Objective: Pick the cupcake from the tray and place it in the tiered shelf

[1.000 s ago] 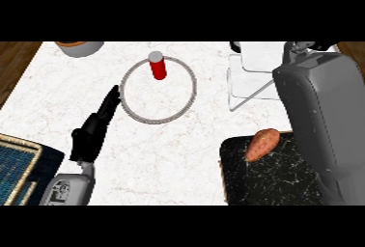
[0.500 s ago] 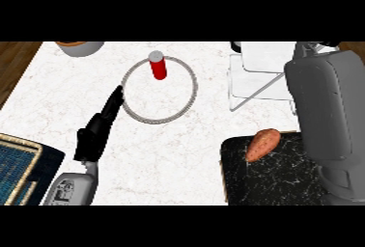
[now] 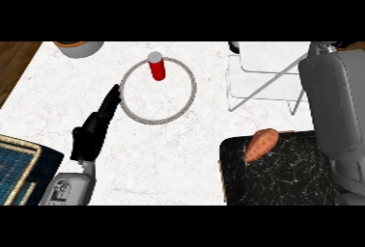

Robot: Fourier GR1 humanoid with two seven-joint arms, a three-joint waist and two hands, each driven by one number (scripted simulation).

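**Mia:** What is closest, down at 8 o'clock?

**Ben:** A blue basket (image 3: pixel 16 170) at the edge. Just beside it is the left hand (image 3: pixel 96 126). It lies flat on the white counter (image 3: pixel 178 164), fingers straight and together, pointing to about 1 o'clock. It holds nothing.

**Mia:** And at 4 o'clock?

**Ben:** A black tray (image 3: pixel 292 181). A long orange-brown lump (image 3: pixel 259 144) lies at its far-left corner. That is the only food I see.

**Mia:** Farther away?

**Ben:** At 11 o'clock, a grey ring (image 3: pixel 194 89) lies near the left fingertips. A red can (image 3: pixel 158 71) stands inside it, at the far side. At 1 o'clock is the white tiered shelf (image 3: pixel 265 61). A bowl (image 3: pixel 78 48) sits at the far left.

**Mia:** The right hand?

**Ben:** The right forearm (image 3: pixel 335 106) goes up past the tray, beside the shelf. Only a dark bit of the right hand (image 3: pixel 348 45) shows, so I cannot tell.
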